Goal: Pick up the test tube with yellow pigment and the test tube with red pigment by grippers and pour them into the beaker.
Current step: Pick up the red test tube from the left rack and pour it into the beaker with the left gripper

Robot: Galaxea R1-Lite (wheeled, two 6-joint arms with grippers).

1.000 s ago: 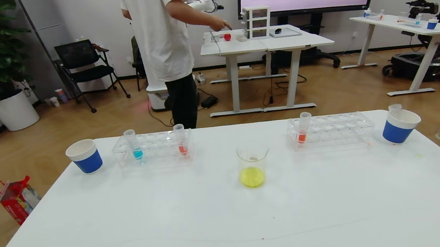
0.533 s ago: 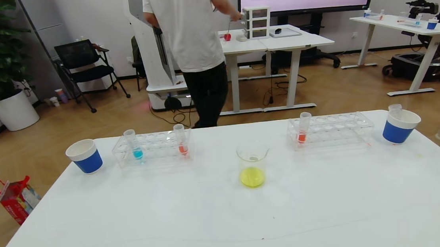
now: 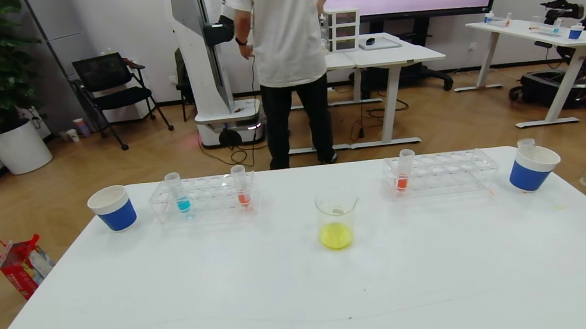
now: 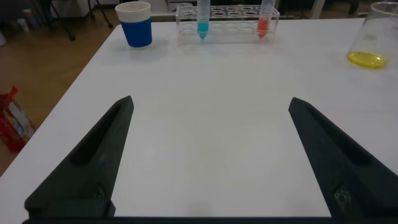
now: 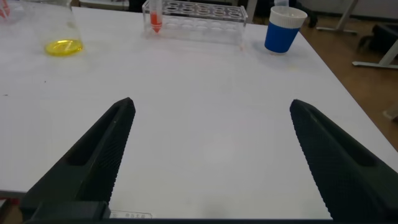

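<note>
The beaker (image 3: pixel 336 219) stands at the table's middle with yellow liquid at its bottom; it also shows in the left wrist view (image 4: pixel 373 37) and the right wrist view (image 5: pixel 59 34). One test tube with red pigment (image 3: pixel 241 186) stands in the left rack, another (image 3: pixel 405 170) in the right rack. No tube with yellow liquid shows. My left gripper (image 4: pixel 210 106) and right gripper (image 5: pixel 210 102) are open and empty, low over the near part of the table, out of the head view.
A blue-liquid tube (image 3: pixel 178 192) stands in the left rack (image 3: pixel 205 196). Blue-and-white cups stand at the far left (image 3: pixel 113 208) and far right (image 3: pixel 533 167); the right one holds a clear tube (image 3: pixel 526 143). A person (image 3: pixel 288 53) stands beyond the table.
The person behind the table has walked to the right. Nothing on the table has moved.
</note>
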